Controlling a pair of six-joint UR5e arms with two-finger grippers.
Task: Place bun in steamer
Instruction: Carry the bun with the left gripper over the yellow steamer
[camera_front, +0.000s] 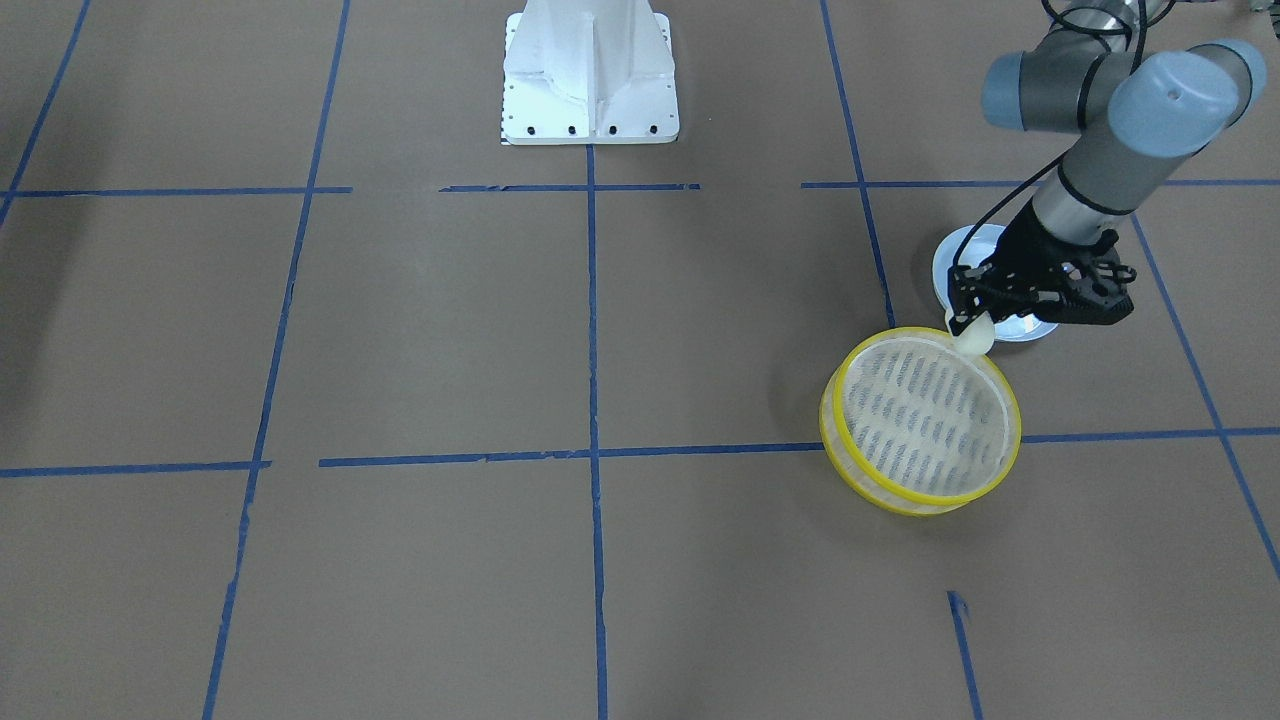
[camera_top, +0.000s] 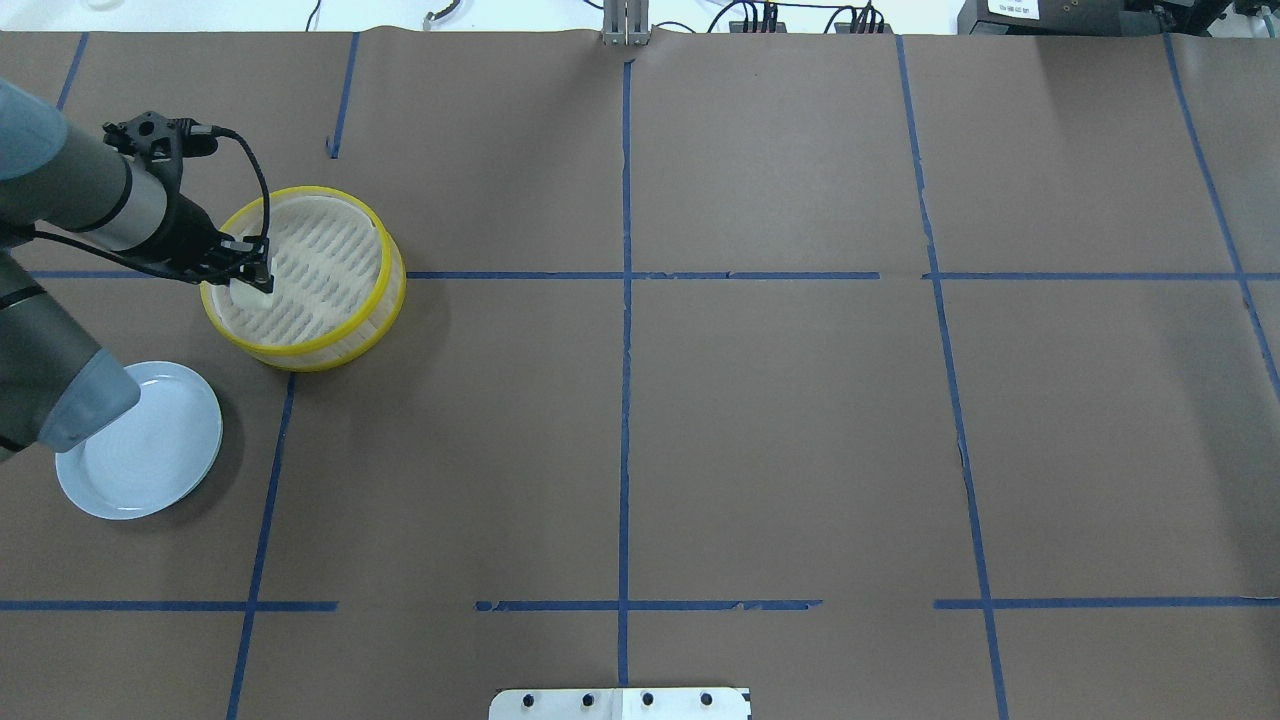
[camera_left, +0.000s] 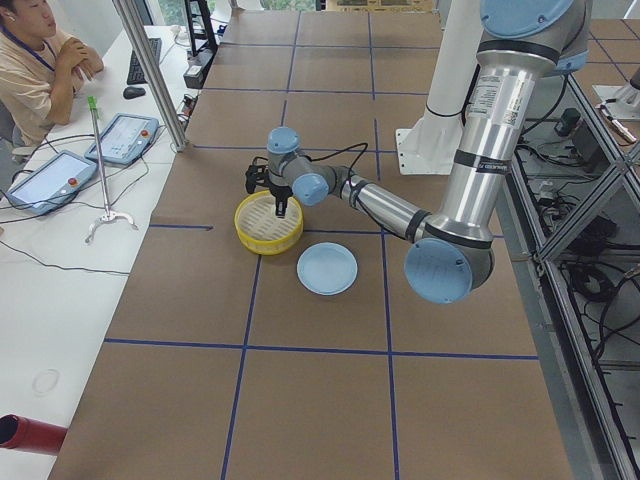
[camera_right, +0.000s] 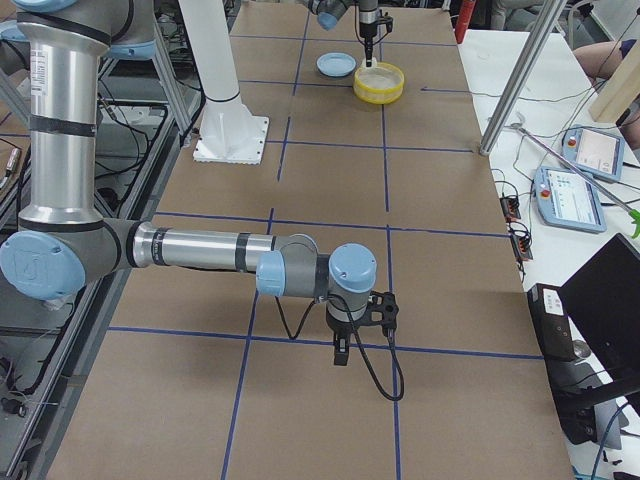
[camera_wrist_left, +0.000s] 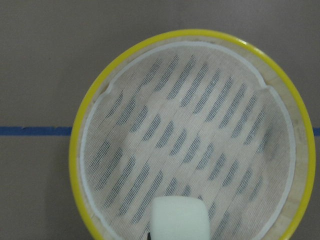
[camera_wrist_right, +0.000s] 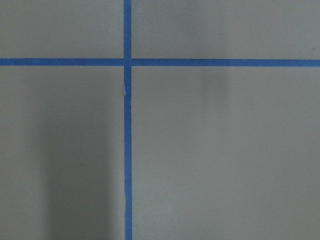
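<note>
Overhead view, lower left: pale blue plate (camera_top: 150, 460), partly behind arm elbow. Upper left: left gripper (camera_top: 255, 283), jaws pinched on bun (camera_top: 248, 300), hanging just above steamer (camera_top: 355, 335) near rim, likely for clean drop onto slotted floor. Right gripper (camera_right: 341, 352) parked well apart; jaw state cannot tell.

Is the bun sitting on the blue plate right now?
No, the left gripper holds the bun over the steamer; the plate is bare.
</note>
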